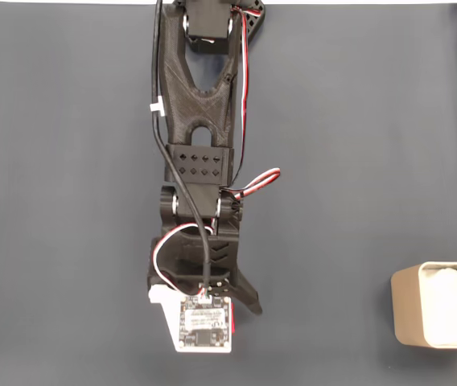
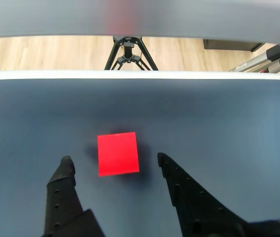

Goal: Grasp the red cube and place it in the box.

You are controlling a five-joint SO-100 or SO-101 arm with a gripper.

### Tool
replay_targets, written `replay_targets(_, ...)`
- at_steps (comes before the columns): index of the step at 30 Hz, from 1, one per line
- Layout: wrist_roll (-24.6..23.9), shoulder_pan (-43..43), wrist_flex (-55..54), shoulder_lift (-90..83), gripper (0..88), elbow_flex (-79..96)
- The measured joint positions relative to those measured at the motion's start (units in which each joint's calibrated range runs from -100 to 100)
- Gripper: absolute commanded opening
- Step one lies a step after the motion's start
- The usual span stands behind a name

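The red cube (image 2: 118, 153) lies on the dark mat in the wrist view, a little ahead of and between my two black fingertips. My gripper (image 2: 114, 160) is open, with one finger (image 2: 65, 173) to the cube's left and the other finger (image 2: 172, 173) to its right; neither touches it. In the fixed view my arm reaches down the middle of the mat, and the gripper (image 1: 212, 315) sits under the wrist camera board near the bottom. The beige box (image 1: 405, 307) with white padding (image 1: 450, 305) stands at the lower right, well away from the gripper.
A dark blue-grey mat (image 1: 67, 201) covers the table. Its far edge (image 2: 140, 75) is white in the wrist view; behind it are a wooden floor and a black tripod (image 2: 128, 52). Red, white and black cables (image 1: 249, 185) run along the arm.
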Motion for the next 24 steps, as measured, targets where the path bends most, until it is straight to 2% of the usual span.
replay_targets(24, 0.2, -1.3, 0.0, 3.2, 39.2, -2.5)
